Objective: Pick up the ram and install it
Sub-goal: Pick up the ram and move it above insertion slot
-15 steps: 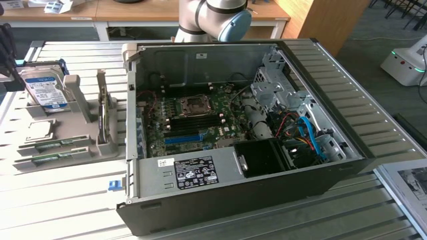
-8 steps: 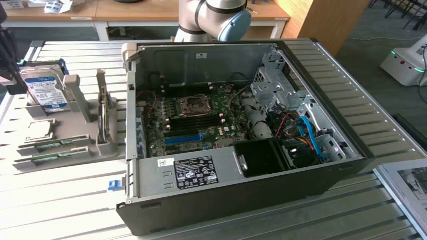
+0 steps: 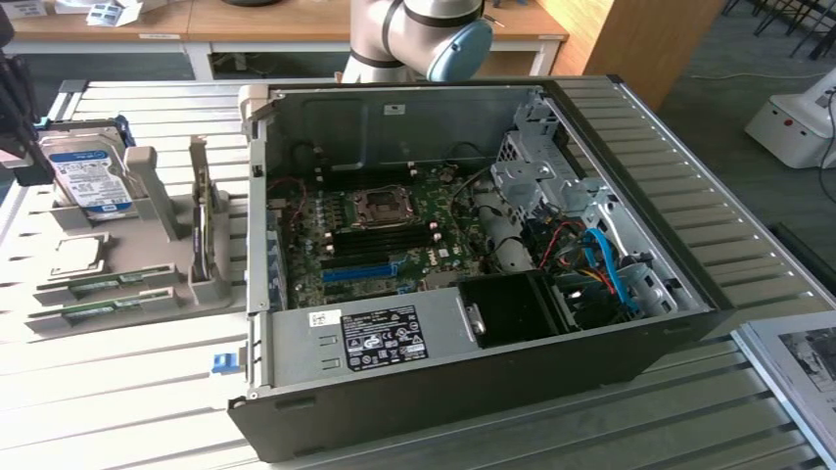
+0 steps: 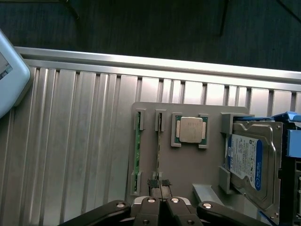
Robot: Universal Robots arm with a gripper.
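fingers [image 4: 152, 182]: squeezed tight together with nothing pinched between. Dark knurled pads on black links with shiny silver pivot pins. Tips hang right over the ram; can't tell if touching.
ram [image 4: 159, 141]: long, skinny stick lying edge-up in a slot of the tray, each end tucked into a small gray clip. Not lifted, nowhere near the case.
second stick [image 4: 137, 150]: same long narrow shape with a green board edge. Just beside the ram, on the side away from the processor, in its own pair of clips.
processor [image 4: 190, 129]: small square with a dull silver lid and thin green rim, held by gray corner brackets. Sits between the ram and the hard drive.
hard drive [image 4: 249, 162]: chunky silver metal slab with a blue-white label, propped tilted in a gray cradle.
tray [image 4: 188, 165]: flat matte gray plastic plate with rounded corners, at about 9 o'clock from the case in the exterior view.
table [image 4: 70, 141]: ribbed aluminium slats, pretty shiny.
case [image 3: 457, 392]: black box lying on its side with the panel off and bare metal walls inside.
motherboard [image 3: 379, 235]: green board on the case floor, busy with parts, with a blue slot.
arm [image 3: 418, 39]: smooth gray joint with a blue cap, at 12 o'clock above the case.
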